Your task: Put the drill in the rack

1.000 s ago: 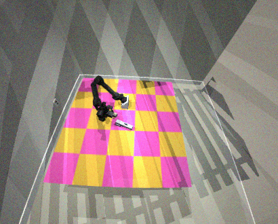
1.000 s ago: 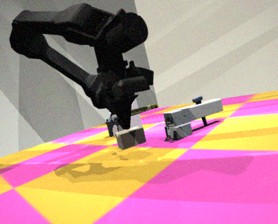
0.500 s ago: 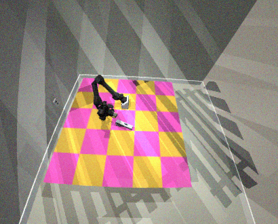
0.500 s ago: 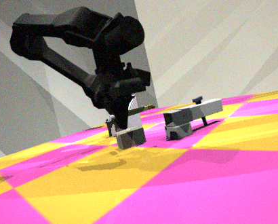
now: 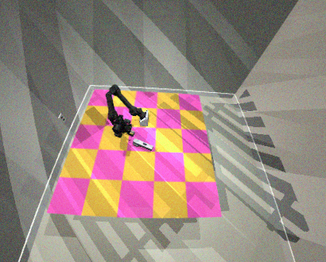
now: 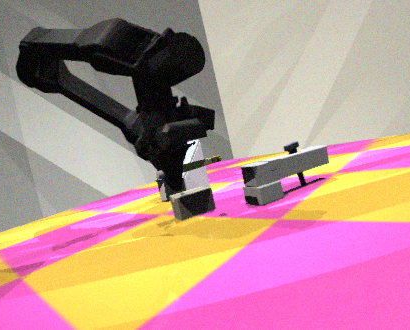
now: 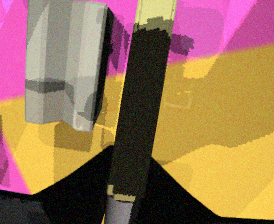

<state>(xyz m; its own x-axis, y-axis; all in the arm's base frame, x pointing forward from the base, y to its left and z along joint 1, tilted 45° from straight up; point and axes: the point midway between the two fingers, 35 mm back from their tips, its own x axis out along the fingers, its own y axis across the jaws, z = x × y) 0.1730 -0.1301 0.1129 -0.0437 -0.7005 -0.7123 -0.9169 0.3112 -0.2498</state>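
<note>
Currently tool (image 6: 177, 172) pinches the drill (image 7: 140, 107), dark shaft with yellowish tip, held above the checkered tabletop (image 6: 265, 265); grey rack (image 6: 284, 171) stands just beside, apart.

A flat counter (image 5: 107, 198) chequered in pink and yellow squares is seen, edged by a thin pale border line. Two grey blocky fixtures are carried on it near the far side: an upright pale grey block (image 5: 144, 118) on a yellow square, and a long low grey rack (image 5: 142, 144) close in front of it. The black arm's base (image 5: 121, 128) is planted just beside both.
</note>
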